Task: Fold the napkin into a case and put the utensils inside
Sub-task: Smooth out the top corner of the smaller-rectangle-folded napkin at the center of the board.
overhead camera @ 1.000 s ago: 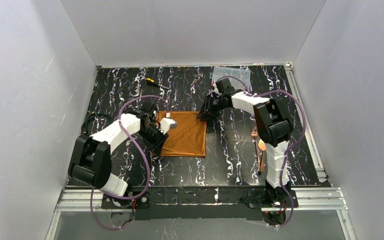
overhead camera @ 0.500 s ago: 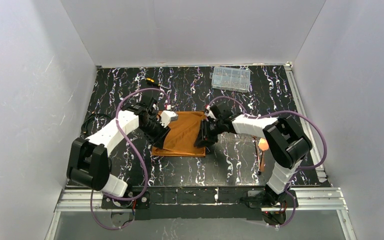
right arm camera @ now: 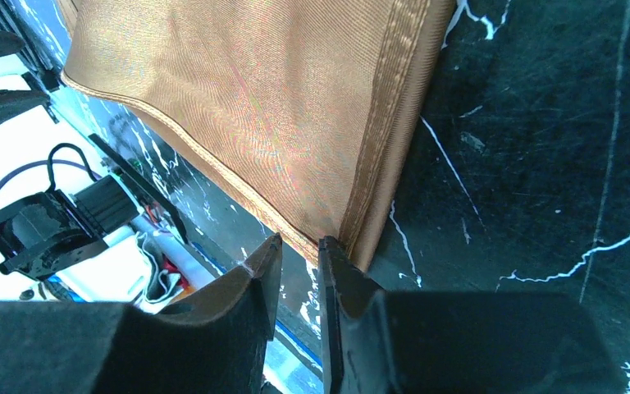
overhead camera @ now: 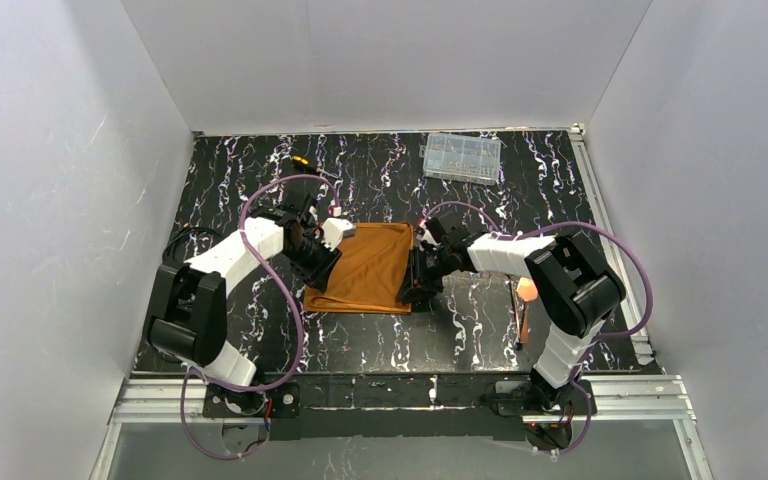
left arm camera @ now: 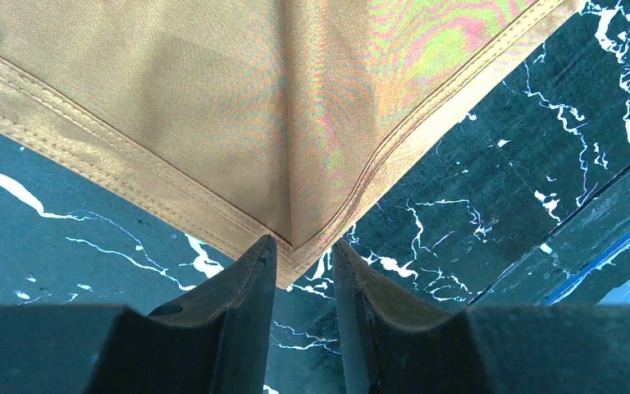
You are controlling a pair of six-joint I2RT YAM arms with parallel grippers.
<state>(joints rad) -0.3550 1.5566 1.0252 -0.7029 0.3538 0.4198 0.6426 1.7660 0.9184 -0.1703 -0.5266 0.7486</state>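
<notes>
The rust-orange napkin (overhead camera: 362, 268) lies flat in the middle of the black marbled table, folded with doubled hems. My left gripper (overhead camera: 318, 262) is low at its left edge; in the left wrist view the gripper (left arm camera: 303, 246) is open, with a napkin (left arm camera: 279, 107) corner lying between the tips and table showing in the gap. My right gripper (overhead camera: 412, 290) is at the near right corner; up close, the gripper (right arm camera: 299, 240) is slightly open, with the napkin (right arm camera: 254, 107) corner just past its right fingertip (right arm camera: 332, 250). The copper utensils (overhead camera: 526, 292) lie right of the napkin.
A clear plastic compartment box (overhead camera: 462, 156) sits at the far right of the table. A yellow-and-black screwdriver (overhead camera: 305, 161) lies at the far left. White walls enclose the table, and a metal rail (overhead camera: 610, 230) runs along its right side.
My right gripper has come from the napkin's far right corner to its near right corner. The left gripper has edged away along the left edge and opened a little. The napkin's near left corner sits where it was.
</notes>
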